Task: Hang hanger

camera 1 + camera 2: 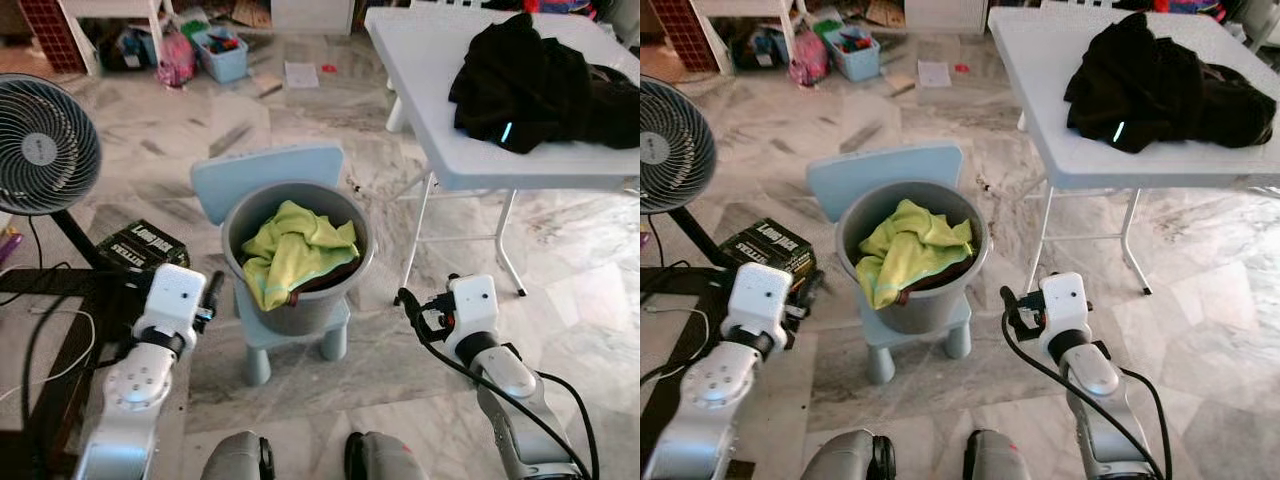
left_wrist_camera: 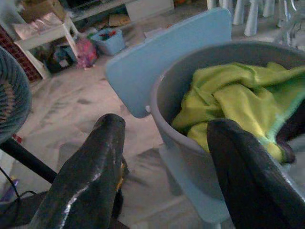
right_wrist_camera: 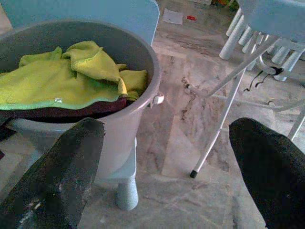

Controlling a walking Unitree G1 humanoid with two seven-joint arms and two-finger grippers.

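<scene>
Both my claws are spread and empty: left claw (image 2: 164, 157) and right claw (image 3: 167, 162) flank a grey bucket (image 1: 300, 305) of yellow cloth (image 1: 292, 248) on a blue chair (image 1: 262, 172). Past the right claw, dark clothes (image 1: 540, 85) sit on the desk (image 1: 420, 70); can't spot a hanger.

The bucket (image 1: 296, 300) is grey. The cloth (image 1: 295, 248) in it is yellow-green, over something dark red. The little chair (image 1: 262, 175) is light blue. The table (image 1: 440, 90) is white, with black clothes (image 1: 540, 85) on it. The floor (image 1: 560, 280) is grey-and-white marble.
</scene>
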